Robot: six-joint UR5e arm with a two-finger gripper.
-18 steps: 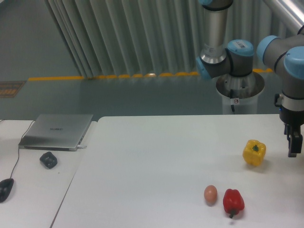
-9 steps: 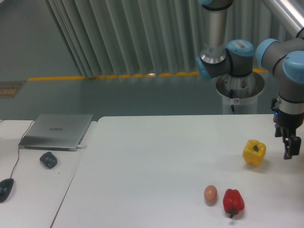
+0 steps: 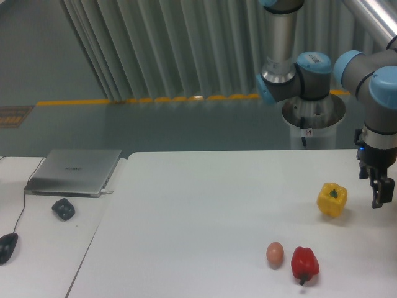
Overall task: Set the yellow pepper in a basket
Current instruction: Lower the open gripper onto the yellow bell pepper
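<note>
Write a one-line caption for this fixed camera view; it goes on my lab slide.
Robot gripper hangs beside a yellow pepper on a white table, with a red pepper and egg nearby.

We see a grey metal arm (image 3: pixel 372 65) of tubular segments, its round joints capped in light blue plastic. Above the black two-finger gripper (image 3: pixel 378 197) sits a dark wrist section bearing a small blue light.

On the white table (image 3: pixel 205 205) lie two peppers, one yellow pepper (image 3: pixel 332 199) and one red pepper (image 3: pixel 304 263), and one brown egg (image 3: pixel 275 253), while the side desk holds one closed laptop (image 3: pixel 73 171), one dark mouse (image 3: pixel 7 247) and one small dark object (image 3: pixel 63 208).
</note>
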